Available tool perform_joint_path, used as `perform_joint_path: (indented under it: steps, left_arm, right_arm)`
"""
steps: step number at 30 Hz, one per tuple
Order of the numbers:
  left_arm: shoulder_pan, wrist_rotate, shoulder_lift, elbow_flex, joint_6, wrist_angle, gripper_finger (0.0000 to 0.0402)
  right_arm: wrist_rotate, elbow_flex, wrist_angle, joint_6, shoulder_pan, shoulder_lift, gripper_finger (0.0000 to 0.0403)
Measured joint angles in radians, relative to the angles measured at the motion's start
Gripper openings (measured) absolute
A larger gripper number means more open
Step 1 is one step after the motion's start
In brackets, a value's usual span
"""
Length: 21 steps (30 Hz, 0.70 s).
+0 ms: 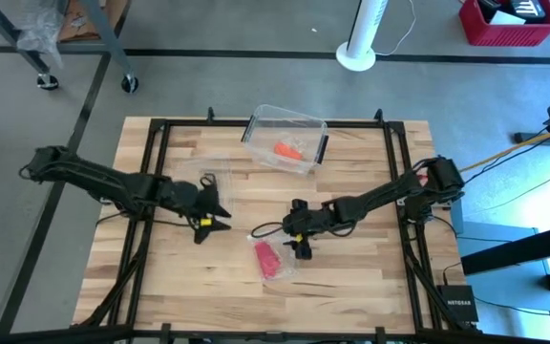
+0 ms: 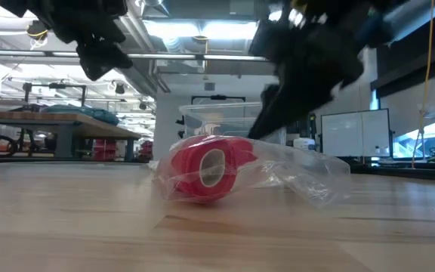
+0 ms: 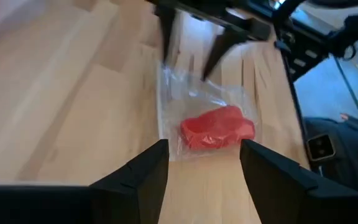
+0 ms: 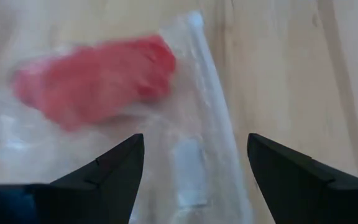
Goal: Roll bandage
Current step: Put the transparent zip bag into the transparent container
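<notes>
Listing what we find: one bandage point(image 1: 266, 258), a small red cloth roll, sealed in a crinkly clear bag point(image 2: 293, 170), lying on the counter point(image 1: 351, 287) just toward its near edge from the middle. We judge the roll light, soft and squashable; the bag is slippery and may shift or slide over the cloth, so we would pinch across the roll's body. Right pincer point(image 1: 303, 250) hovers just beside the bag, fingers spread, holding nothing. Left pincer point(image 1: 220, 219) is near, toward the left edge, also open and empty. One clear bin point(image 1: 285, 140) sits at the far edge.
</notes>
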Motion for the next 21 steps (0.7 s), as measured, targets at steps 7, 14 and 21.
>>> perform_joint_path:
  steps: [7, 14, 21]
  left_arm:
    - [-0.027, -0.035, 0.133, -0.006, 0.008, 0.011, 0.0188]
    - [-0.028, -0.038, 0.190, -0.006, 0.018, 0.004, 0.0188]
    - [-0.027, -0.061, 0.194, -0.006, 0.052, 0.000, 0.0188]
  right_arm:
    - [-0.088, 0.001, 0.117, 0.000, -0.069, 0.105, 0.0287]
    - [-0.158, 0.003, 0.141, -0.003, -0.087, 0.177, 0.0211]
    - [-0.171, 0.013, 0.060, -0.059, -0.085, 0.152, 0.0022]
